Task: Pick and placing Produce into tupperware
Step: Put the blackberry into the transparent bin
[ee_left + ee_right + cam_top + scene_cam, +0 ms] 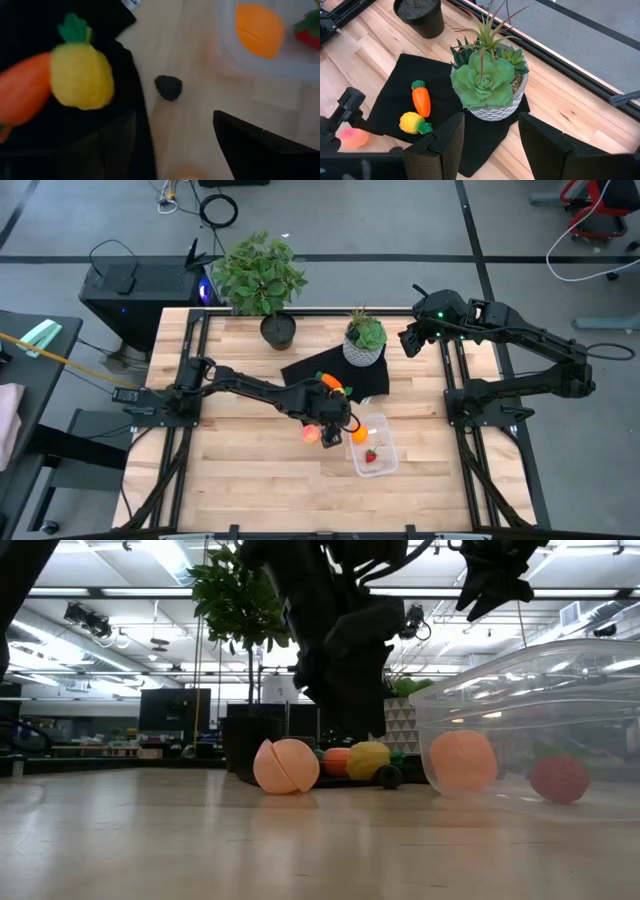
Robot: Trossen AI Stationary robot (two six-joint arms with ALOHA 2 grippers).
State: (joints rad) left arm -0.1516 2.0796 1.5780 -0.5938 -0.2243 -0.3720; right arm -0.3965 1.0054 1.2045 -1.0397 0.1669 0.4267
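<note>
My left gripper [337, 423] hangs open above the table, between the black mat and the clear tupperware [373, 446]. The orange ball [259, 30] and the red strawberry [310, 31] lie inside the tupperware. The yellow piece [80, 75] and the orange carrot [22, 92] rest side by side on the mat [300, 370]. The pinkish ball [311, 433] sits on the wood just left of the gripper. My right gripper [492, 137] is open, held high near the table's far right corner.
A small dark lump [168, 87] lies on the wood between the mat's edge and the tupperware. A succulent in a white pot [365, 340] stands on the mat's far side. A leafy plant in a black pot [268, 290] stands at the far edge.
</note>
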